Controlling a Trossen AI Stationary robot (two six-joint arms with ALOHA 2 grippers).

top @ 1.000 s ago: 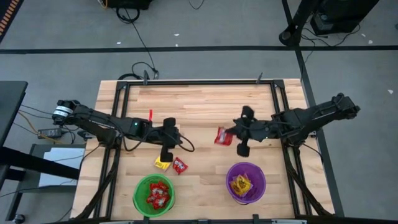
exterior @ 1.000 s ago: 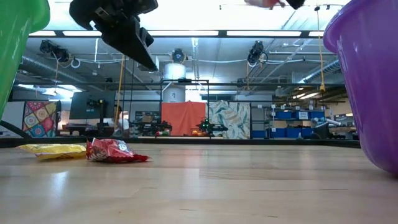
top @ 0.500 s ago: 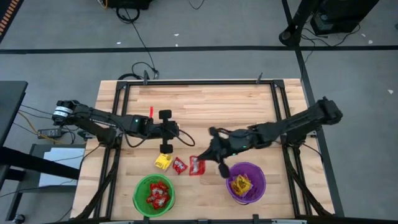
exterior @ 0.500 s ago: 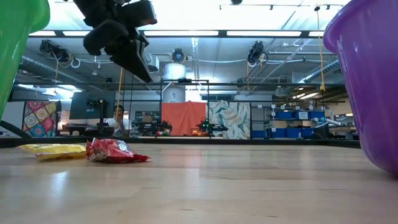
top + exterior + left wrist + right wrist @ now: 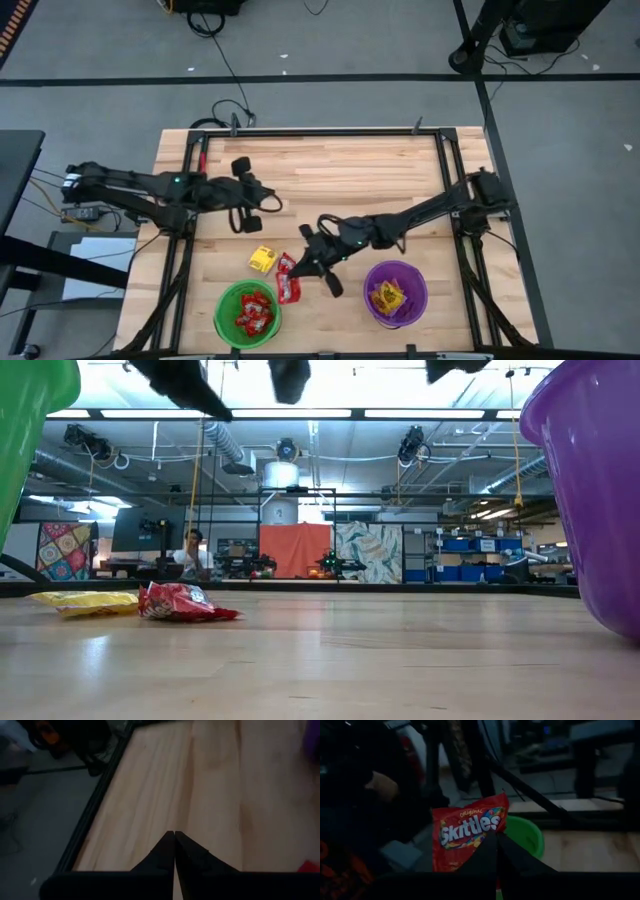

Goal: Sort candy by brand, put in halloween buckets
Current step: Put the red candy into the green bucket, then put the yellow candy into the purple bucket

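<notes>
Red Skittles packet (image 5: 467, 836) hangs clamped in the right gripper (image 5: 306, 262), just beside the green bucket (image 5: 247, 312). Best carry it fully over the rim before releasing. Left gripper (image 5: 243, 196), fingers together, waits empty behind.

Robotics lab or workshop floor.
You see exposed ceiling ducts (image 5: 225, 445), strip lights, blue storage bins (image 5: 480, 545) toward 3 o'clock, cables.

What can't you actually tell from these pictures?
- High view: the brand print on the yellow candy and on the packets inside the green bucket and purple bucket is too small to read.
- Low view: both buckets are cut off by the edges, contents hidden.
- Low view: both arms cropped at the top.
</notes>
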